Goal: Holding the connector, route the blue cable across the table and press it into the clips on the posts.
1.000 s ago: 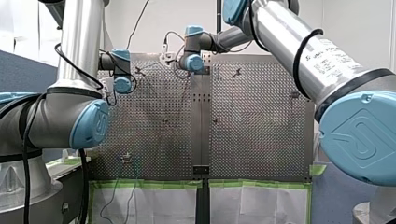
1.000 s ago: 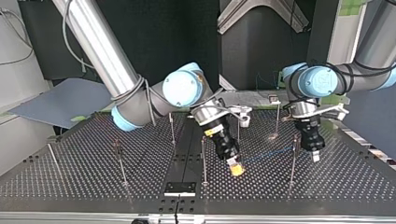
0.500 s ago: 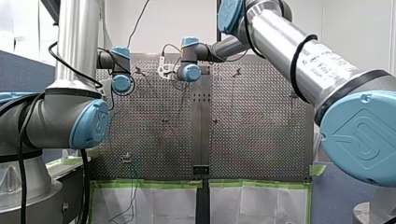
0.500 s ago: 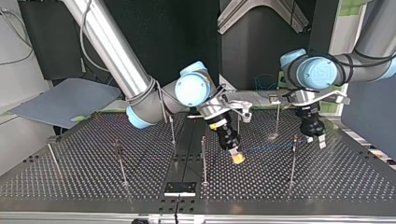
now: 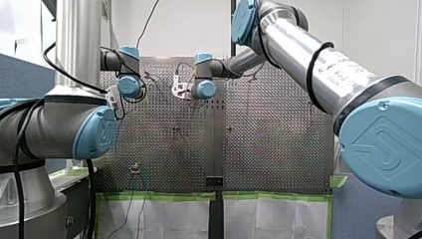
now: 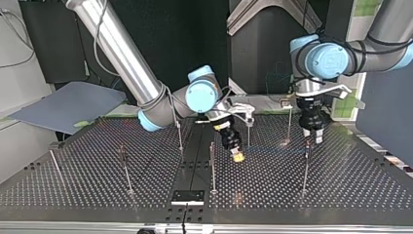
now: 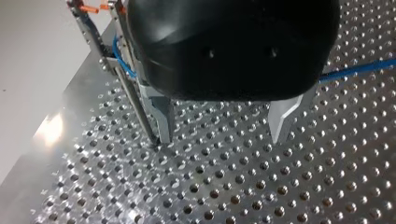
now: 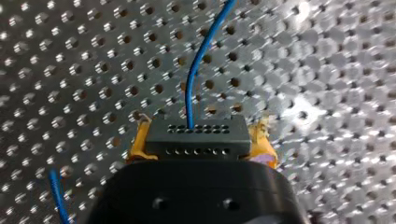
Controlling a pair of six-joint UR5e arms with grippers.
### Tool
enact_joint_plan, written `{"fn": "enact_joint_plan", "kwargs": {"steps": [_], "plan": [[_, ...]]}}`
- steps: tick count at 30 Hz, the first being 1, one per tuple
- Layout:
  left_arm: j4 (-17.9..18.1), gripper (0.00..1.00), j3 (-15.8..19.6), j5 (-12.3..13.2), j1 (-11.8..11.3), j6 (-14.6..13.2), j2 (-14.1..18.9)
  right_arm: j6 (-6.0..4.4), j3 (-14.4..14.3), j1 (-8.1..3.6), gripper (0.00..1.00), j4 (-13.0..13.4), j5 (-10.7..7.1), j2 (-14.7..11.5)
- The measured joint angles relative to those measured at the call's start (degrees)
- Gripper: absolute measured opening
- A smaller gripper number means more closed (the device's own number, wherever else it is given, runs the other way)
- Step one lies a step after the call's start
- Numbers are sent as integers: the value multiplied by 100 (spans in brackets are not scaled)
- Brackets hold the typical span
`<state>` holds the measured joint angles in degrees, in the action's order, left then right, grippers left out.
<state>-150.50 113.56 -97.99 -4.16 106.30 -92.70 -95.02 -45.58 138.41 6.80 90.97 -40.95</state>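
In the right wrist view, my right gripper [image 8: 201, 151] has its yellow pads [image 8: 138, 142] shut on a dark grey connector [image 8: 196, 137]. The blue cable [image 8: 194, 70] runs out of the connector over the perforated table. The top view shows this gripper [image 6: 237, 156] low over the table's middle, with the cable [image 6: 272, 147] stretching towards a thin post [image 6: 306, 163]. My left gripper [image 6: 311, 138] hangs just above that post. Its metal fingers [image 7: 161, 116] stand open with nothing between them, one beside a post [image 7: 135, 100] that carries the cable [image 7: 359, 69].
Several thin clip posts stand on the table, among them one [image 6: 212, 168] near the right gripper, one [image 6: 290, 122] behind it and one [image 6: 125, 168] at the top view's left. A black plate [image 6: 187, 197] lies at the near edge.
My left gripper has opened, risen and shifted towards the top view's left, over the post. My right gripper has carried the connector away from the top view's camera.
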Motion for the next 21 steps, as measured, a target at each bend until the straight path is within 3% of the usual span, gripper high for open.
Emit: {"fn": "enact_joint_plan", "kwargs": {"steps": [6,21], "plan": [[-19,100,104,-1,40,74,128,0,-91,-73,0,-11,1,2],[-7,100,540,41,142,175,824,-1,-226,-272,0,-38,-5,7]]}}
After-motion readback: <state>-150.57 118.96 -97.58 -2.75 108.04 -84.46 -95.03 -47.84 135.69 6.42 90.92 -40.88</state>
